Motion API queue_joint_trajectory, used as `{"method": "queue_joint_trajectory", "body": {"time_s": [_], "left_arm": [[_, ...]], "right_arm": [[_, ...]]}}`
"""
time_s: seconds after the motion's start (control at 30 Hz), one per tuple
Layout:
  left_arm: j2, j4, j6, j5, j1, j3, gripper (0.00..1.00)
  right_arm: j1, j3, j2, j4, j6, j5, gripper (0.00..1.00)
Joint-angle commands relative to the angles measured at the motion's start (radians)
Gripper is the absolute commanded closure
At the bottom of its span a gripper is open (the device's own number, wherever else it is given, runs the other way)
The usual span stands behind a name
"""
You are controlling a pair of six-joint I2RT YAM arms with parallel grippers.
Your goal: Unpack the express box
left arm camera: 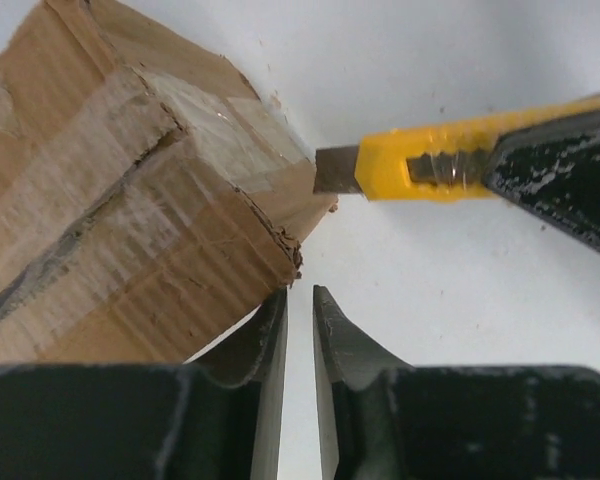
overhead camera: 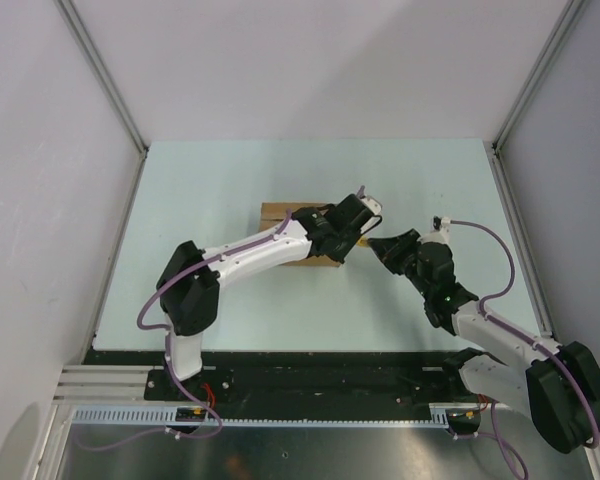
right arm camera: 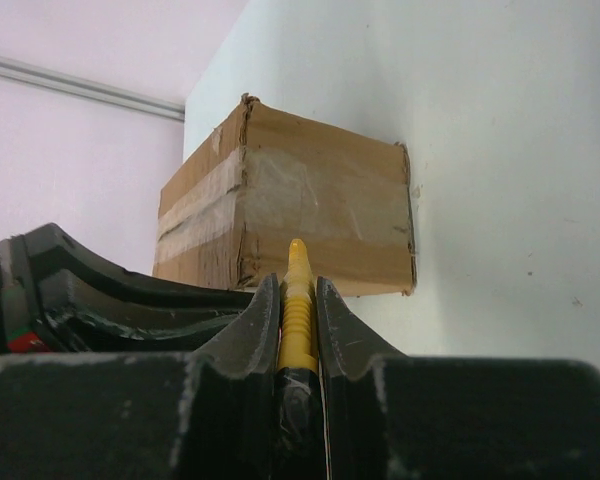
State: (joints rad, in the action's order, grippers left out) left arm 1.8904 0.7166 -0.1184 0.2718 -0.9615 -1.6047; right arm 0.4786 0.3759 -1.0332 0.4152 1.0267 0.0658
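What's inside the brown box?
Nothing inside shows. The express box is closed, with clear tape across its seam. The cardboard hides whatever is in it.

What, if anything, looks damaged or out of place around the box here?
The express box looks battered: the corner nearest the utility knife is frayed and torn, and the cardboard along its taped seam is scuffed and peeling. Nothing is spilled.
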Motion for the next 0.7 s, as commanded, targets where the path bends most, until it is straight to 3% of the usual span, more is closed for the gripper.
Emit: {"method": "queue_joint_trajectory", "body": {"time_s": [0.0, 0.13, 0.27, 0.37, 0.47, 0.67], "left_arm": [[0.009, -0.028, -0.089, 0.052, 0.006, -0.098, 0.78], [0.003, -0.028, -0.09, 0.003, 0.006, -0.11, 0.78], [-0.104, -0.086, -0.056, -0.08, 0.006, -0.057, 0.77], [-0.19, -0.204, -0.059, -0.08, 0.01, 0.034, 0.68], [-0.156, -0.213, -0.112, 0.01, 0.033, -0.003, 0.54], [-0.054, -0.21, -0.182, 0.024, 0.118, -0.129, 0.45]], "right_arm": [[-0.017, 0.026, 0.025, 0.019, -0.013, 0.003, 1.0], [-0.021, 0.026, 0.027, 0.02, -0.011, -0.004, 1.0], [-0.021, 0.026, 0.041, 0.011, -0.01, 0.0, 1.0], [-0.021, 0.024, 0.048, 0.016, -0.005, 0.002, 1.0], [-0.02, 0.024, 0.038, 0.046, -0.001, 0.0, 1.0], [-0.018, 0.029, -0.017, 0.152, 0.009, -0.009, 1.0]]}}
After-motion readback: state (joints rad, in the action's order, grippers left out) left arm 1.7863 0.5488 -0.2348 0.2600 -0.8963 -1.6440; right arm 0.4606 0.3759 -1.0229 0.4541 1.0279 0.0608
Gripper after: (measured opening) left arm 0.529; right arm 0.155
